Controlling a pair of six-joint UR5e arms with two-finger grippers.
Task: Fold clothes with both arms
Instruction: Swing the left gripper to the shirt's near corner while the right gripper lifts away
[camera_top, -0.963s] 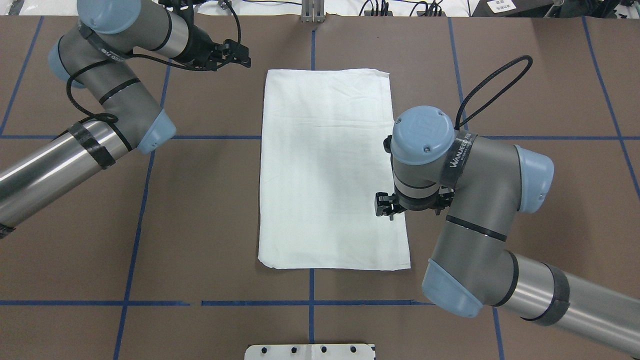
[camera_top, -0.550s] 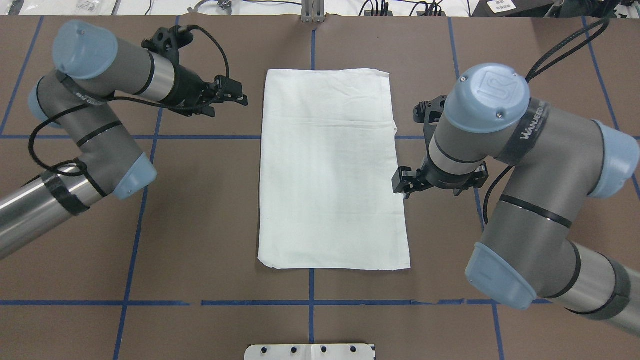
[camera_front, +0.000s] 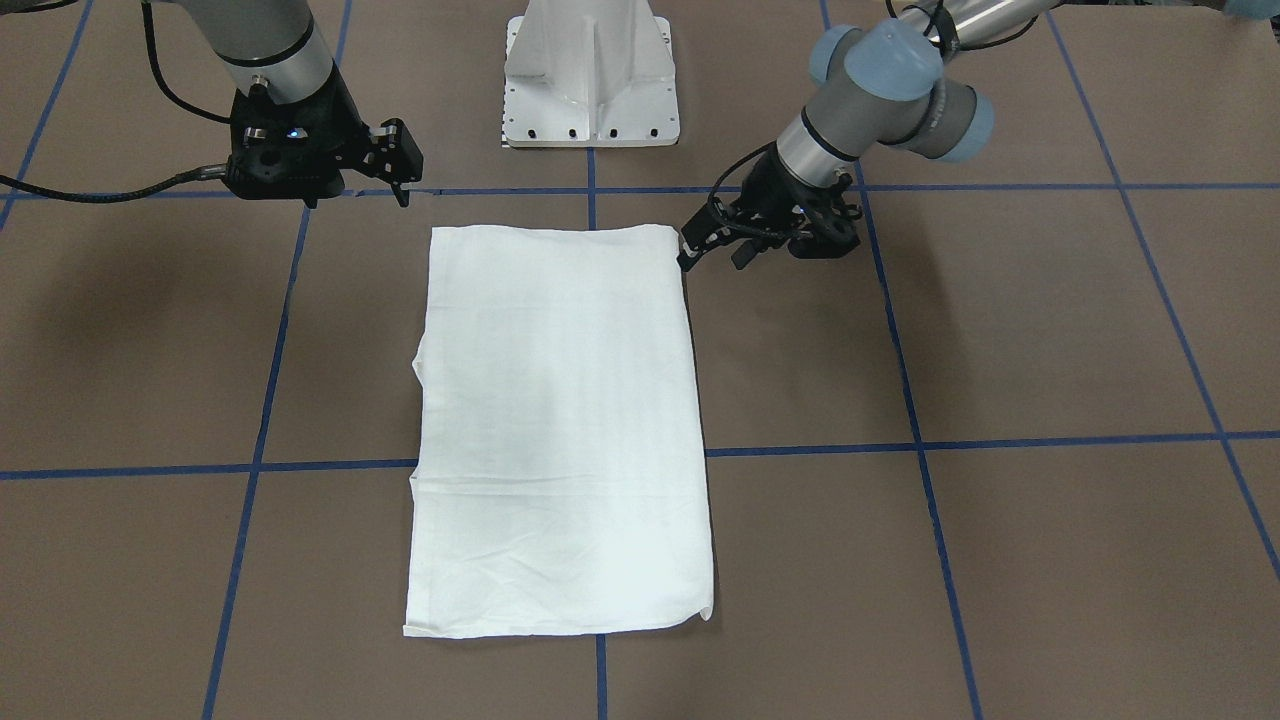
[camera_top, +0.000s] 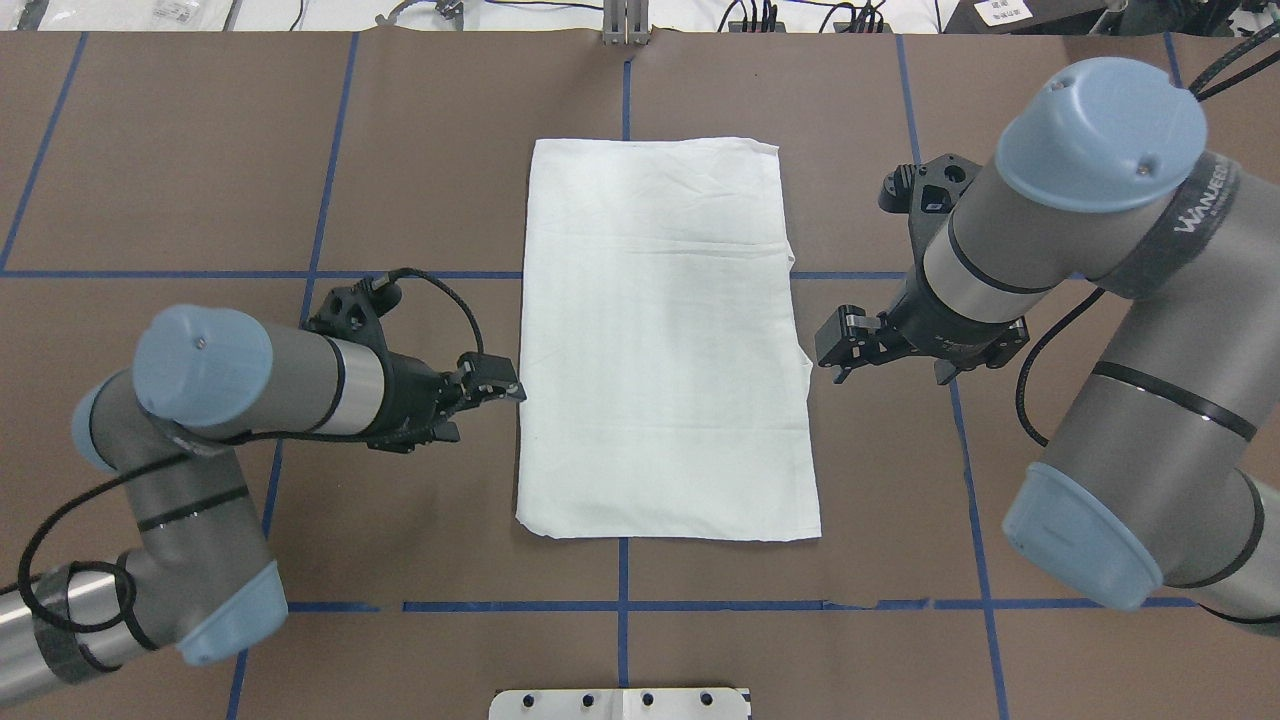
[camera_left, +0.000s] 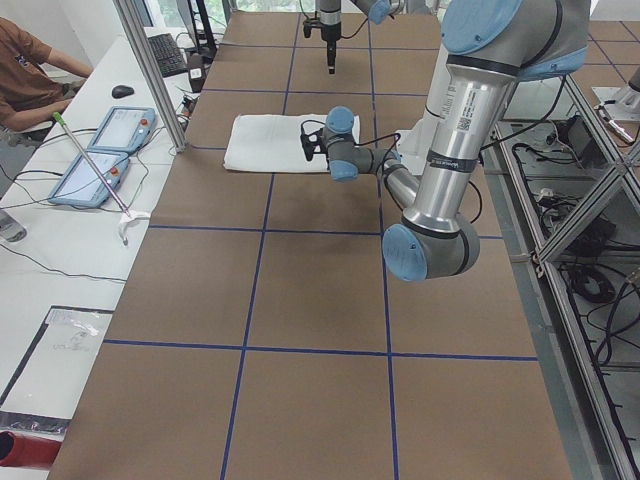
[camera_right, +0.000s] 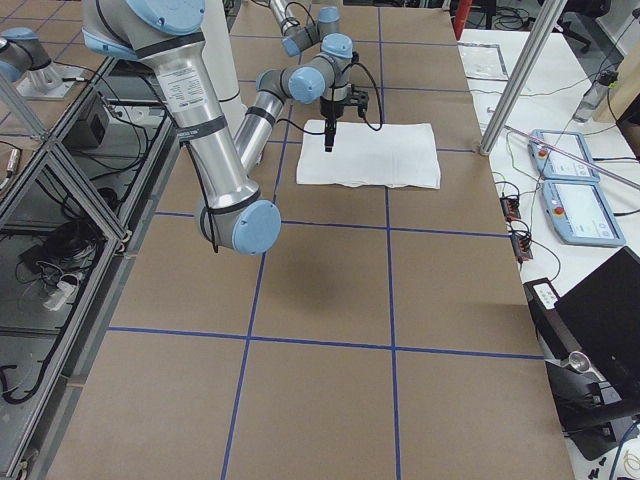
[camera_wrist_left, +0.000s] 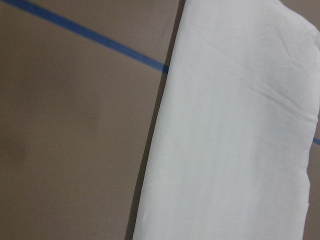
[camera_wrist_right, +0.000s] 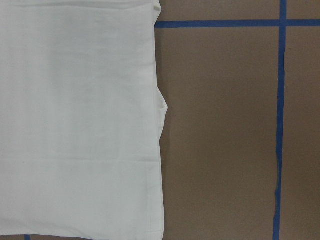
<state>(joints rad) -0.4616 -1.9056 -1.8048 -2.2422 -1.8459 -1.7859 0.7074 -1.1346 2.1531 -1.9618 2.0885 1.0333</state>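
Observation:
The clothes (camera_top: 660, 340) are a single white shirt folded into a plain upright rectangle at the table's middle, also seen in the front view (camera_front: 560, 430). No print shows. My left gripper (camera_top: 510, 385) hovers at the shirt's left edge, a little nearer the robot than its middle. It appears open and empty, and its tips (camera_front: 712, 258) sit beside the shirt's left edge. My right gripper (camera_top: 832, 362) stands just off the right edge, apart from the cloth, and also looks open (camera_front: 385, 170). Both wrist views show only cloth (camera_wrist_left: 235, 140) (camera_wrist_right: 80, 115) and table.
Blue tape lines (camera_top: 300, 272) grid the brown table. The white pedestal base (camera_front: 590, 80) stands at the robot's side. A person (camera_left: 25, 80) sits at a side bench with tablets (camera_left: 95, 160). A small bump (camera_top: 803, 352) juts from the shirt's right edge.
My left arm swung from the far left corner back toward the robot, to the shirt's left edge. My right gripper drew off the right edge, outward. The shirt stayed flat.

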